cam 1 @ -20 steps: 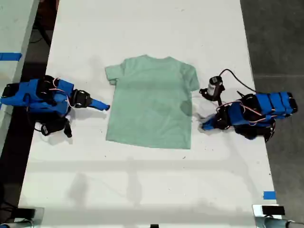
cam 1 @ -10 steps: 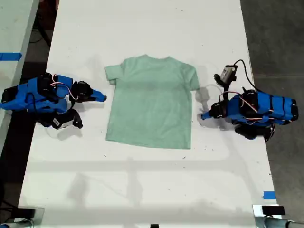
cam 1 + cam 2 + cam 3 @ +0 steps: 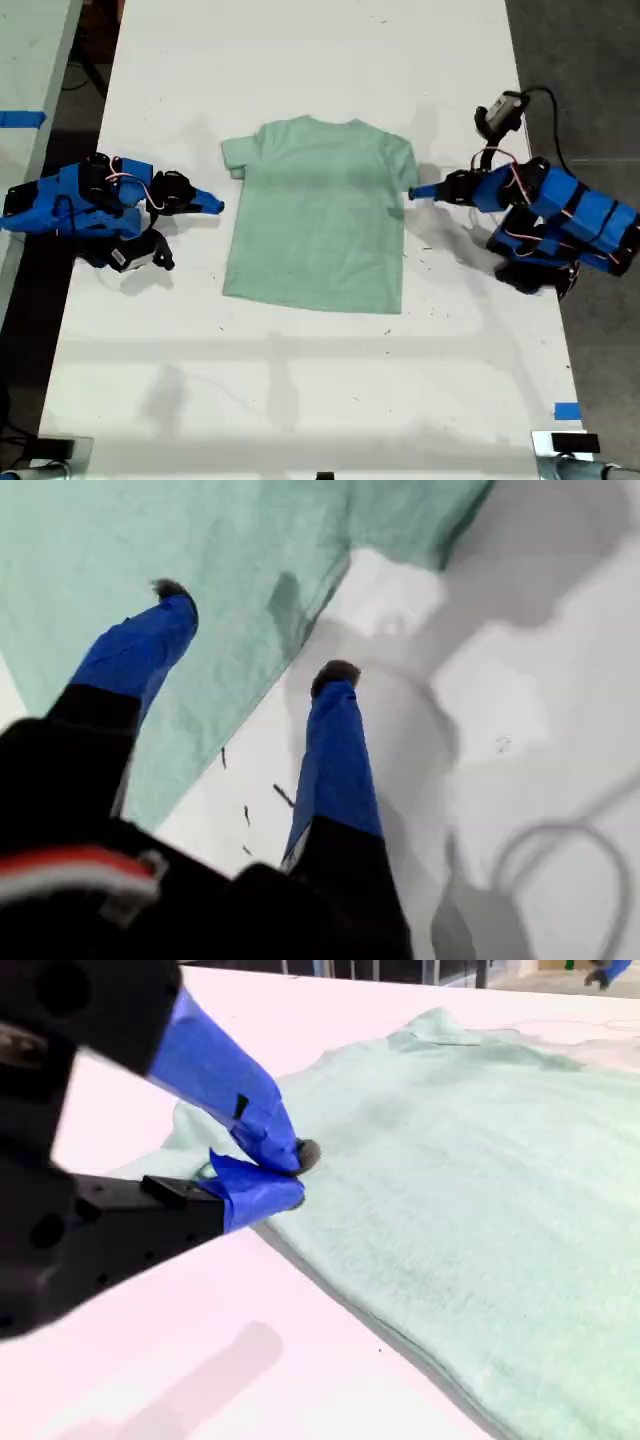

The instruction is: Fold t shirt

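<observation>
While my second pincer [image 3: 216, 207] stays closed, my first pincer [image 3: 412, 193] has reached the t shirt [image 3: 320, 212], open.

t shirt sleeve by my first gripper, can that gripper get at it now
Probably yes: my first gripper is open, its fingers straddling the t shirt edge near the sleeve, with nothing in between.

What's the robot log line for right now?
t shirt flat, unfolded | my first gripper open over shirt edge | my second gripper shut beside shirt
</observation>
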`<action>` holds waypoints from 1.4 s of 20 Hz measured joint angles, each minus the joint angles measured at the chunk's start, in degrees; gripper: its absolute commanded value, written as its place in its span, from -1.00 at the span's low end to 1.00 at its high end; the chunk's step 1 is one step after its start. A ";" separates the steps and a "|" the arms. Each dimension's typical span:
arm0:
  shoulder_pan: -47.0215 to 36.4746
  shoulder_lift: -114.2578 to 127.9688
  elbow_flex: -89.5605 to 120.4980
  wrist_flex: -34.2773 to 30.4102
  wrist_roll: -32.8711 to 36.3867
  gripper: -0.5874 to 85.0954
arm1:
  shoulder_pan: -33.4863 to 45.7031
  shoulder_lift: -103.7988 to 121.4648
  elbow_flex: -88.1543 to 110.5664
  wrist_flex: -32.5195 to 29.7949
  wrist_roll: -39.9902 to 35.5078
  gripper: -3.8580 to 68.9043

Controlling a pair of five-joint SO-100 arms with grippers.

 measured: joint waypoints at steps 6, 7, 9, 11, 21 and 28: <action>0.00 0.00 0.00 0.00 -0.26 -0.99 | 15.38 -56.78 -33.22 -7.73 -8.26 -0.12; 0.00 0.00 0.00 0.00 -0.26 -0.99 | 16.00 -63.28 -38.58 -7.73 -8.79 -0.12; 0.00 0.00 0.00 0.00 -0.26 -0.99 | 18.02 -73.56 -47.55 -7.12 -9.93 -0.26; 0.00 0.00 0.00 0.00 -0.26 -0.99 | 19.16 -79.80 -52.12 -6.86 -10.63 -0.85; 0.44 0.00 0.00 0.00 -0.26 -0.99 | 14.94 -76.90 -72.42 10.02 -12.74 -0.86; 0.44 0.00 0.00 0.00 -0.26 -0.99 | -5.98 -84.73 -83.23 4.22 -10.55 -0.15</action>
